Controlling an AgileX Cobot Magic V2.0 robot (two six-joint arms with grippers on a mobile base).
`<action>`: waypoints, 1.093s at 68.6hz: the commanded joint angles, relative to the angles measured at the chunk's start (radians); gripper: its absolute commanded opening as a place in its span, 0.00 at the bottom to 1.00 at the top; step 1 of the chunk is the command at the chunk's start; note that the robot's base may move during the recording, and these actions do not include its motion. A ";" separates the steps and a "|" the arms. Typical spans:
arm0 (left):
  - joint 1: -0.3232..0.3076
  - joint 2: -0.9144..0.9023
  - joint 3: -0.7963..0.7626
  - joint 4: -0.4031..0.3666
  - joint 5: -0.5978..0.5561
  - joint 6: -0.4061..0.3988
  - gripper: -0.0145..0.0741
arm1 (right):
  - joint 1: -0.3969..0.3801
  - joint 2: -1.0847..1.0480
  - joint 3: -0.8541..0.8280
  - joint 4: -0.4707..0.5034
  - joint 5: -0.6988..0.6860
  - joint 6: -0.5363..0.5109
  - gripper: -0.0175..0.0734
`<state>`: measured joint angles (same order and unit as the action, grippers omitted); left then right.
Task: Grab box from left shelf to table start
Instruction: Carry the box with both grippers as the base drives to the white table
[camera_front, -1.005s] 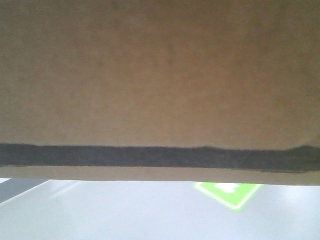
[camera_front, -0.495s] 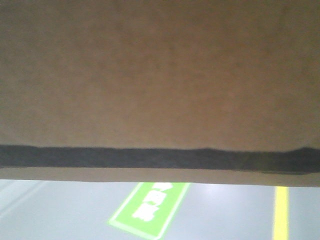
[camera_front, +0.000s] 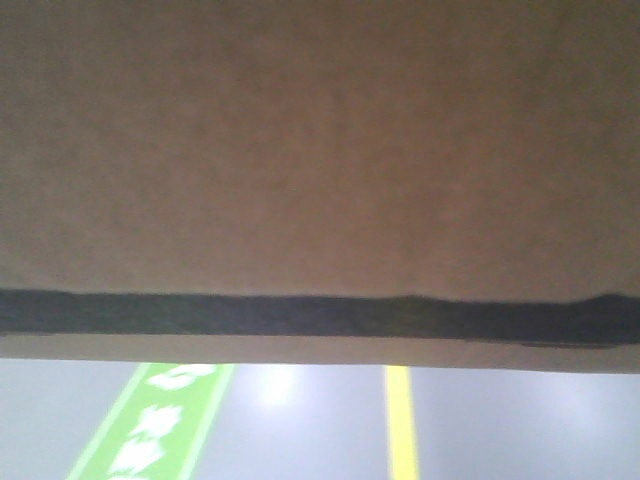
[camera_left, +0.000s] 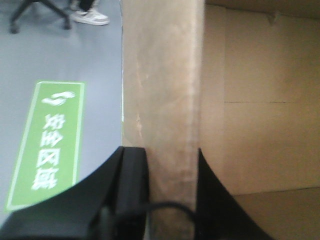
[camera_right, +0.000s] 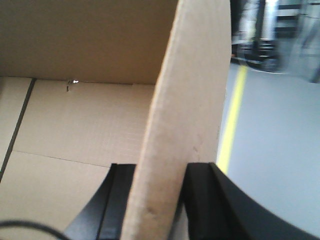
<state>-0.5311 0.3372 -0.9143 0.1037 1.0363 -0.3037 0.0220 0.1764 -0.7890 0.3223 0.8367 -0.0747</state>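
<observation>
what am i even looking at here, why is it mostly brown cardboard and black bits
This is a two-armed robot on a mobile base, seen through its own cameras. The front camera is almost filled by a brown cardboard box with a dark band, very close to the lens; under it you see grey floor. The other two pictures come from cameras on the wrists. The black shapes are the finger pairs. The left gripper pinches one wall of the open box and the right gripper pinches another, so both arms hold it. Beside the box are a green floor sign and a yellow line. No table or shelf shows.
</observation>
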 joint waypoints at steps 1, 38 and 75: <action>-0.015 -0.002 -0.045 -0.091 -0.202 -0.021 0.05 | -0.004 0.021 -0.024 -0.038 -0.139 -0.016 0.26; -0.015 -0.002 -0.045 -0.091 -0.202 -0.021 0.05 | -0.004 0.021 -0.024 -0.038 -0.139 -0.016 0.26; -0.015 -0.002 -0.045 -0.091 -0.202 -0.021 0.05 | -0.004 0.021 -0.024 -0.038 -0.139 -0.016 0.26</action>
<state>-0.5311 0.3372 -0.9143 0.1037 1.0363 -0.3037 0.0220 0.1764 -0.7890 0.3205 0.8367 -0.0747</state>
